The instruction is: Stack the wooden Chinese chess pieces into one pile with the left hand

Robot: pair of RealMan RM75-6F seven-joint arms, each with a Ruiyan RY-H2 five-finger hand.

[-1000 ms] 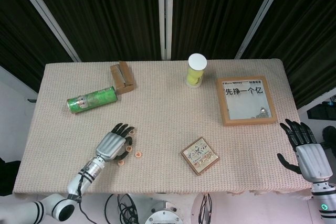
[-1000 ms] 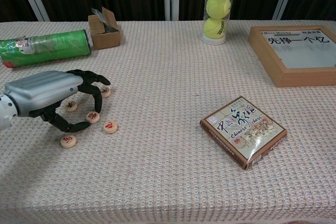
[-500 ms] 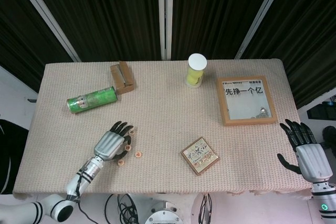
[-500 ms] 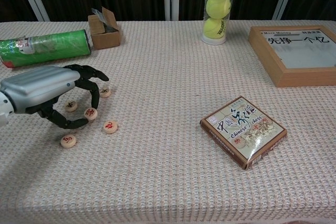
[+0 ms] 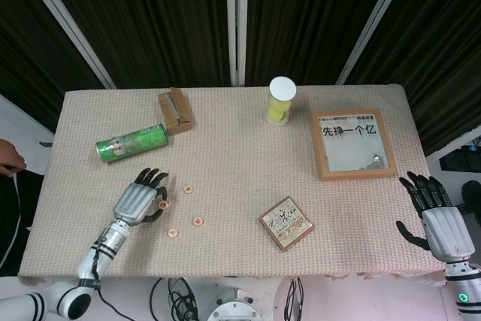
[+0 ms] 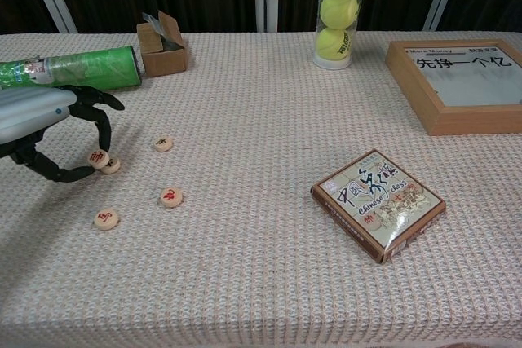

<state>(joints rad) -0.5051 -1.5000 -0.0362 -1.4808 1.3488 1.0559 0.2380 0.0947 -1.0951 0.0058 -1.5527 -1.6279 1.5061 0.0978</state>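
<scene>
Several round wooden chess pieces lie on the woven tablecloth. My left hand (image 6: 42, 129) hovers low at the left and pinches one piece (image 6: 99, 158), red mark facing the camera, between thumb and a fingertip. That piece is right against a second piece (image 6: 112, 166) lying on the cloth. Loose pieces lie at the back (image 6: 163, 143), in the middle (image 6: 170, 197) and at the front (image 6: 106, 218). In the head view the left hand (image 5: 137, 199) holds the piece (image 5: 163, 204). My right hand (image 5: 438, 219) is off the table's right edge, fingers spread, holding nothing.
A green can (image 6: 72, 69) lies behind the left hand, with a small cardboard box (image 6: 163, 44) beside it. A tennis ball tube (image 6: 340, 15) and a framed picture (image 6: 457, 83) stand at the back right. The chess box (image 6: 378, 203) lies front right.
The left hand has lifted one piece out of the cluster and carried it left, up against the piece at the left. The other pieces and the right hand have not moved.
</scene>
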